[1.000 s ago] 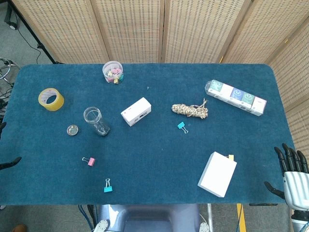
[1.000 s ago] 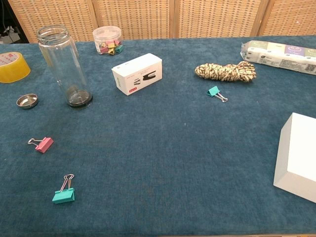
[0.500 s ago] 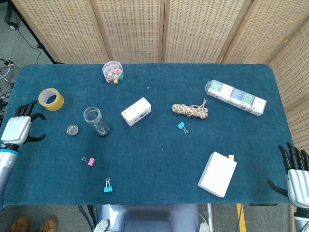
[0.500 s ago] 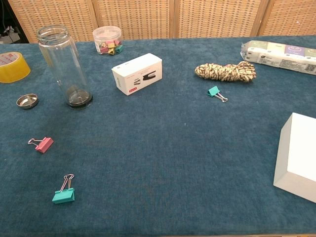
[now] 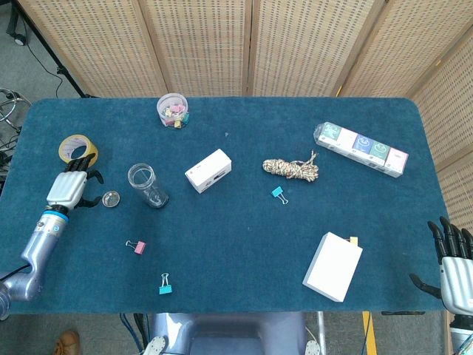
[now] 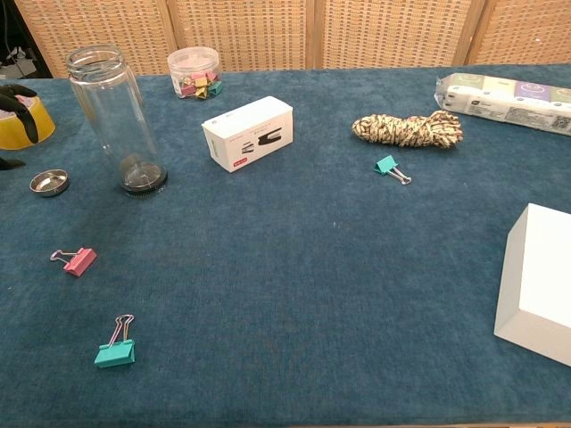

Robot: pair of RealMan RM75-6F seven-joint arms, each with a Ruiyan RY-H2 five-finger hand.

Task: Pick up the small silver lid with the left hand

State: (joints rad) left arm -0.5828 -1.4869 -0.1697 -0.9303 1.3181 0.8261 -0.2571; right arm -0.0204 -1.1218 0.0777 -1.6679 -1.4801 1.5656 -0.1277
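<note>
The small silver lid [image 5: 111, 197] [image 6: 49, 182] lies flat on the blue table, just left of the clear glass jar [image 5: 148, 185] [image 6: 116, 118]. My left hand [image 5: 69, 188] hovers immediately left of the lid with its dark fingers apart and nothing in them; only its fingertips [image 6: 20, 105] show at the chest view's left edge. My right hand [image 5: 455, 266] hangs open off the table's right front corner, holding nothing.
A yellow tape roll [image 5: 77, 150] sits just behind my left hand. Pink [image 5: 136, 246] and teal [image 5: 165, 284] binder clips lie nearer the front. Further right are a white stapler box [image 5: 208, 170], a rope bundle [image 5: 290, 168], a white box [image 5: 332, 266] and a clip tub [image 5: 172, 110].
My left hand has come in from the table's left edge rightward to just beside the lid. The right hand has stayed in place at the right edge.
</note>
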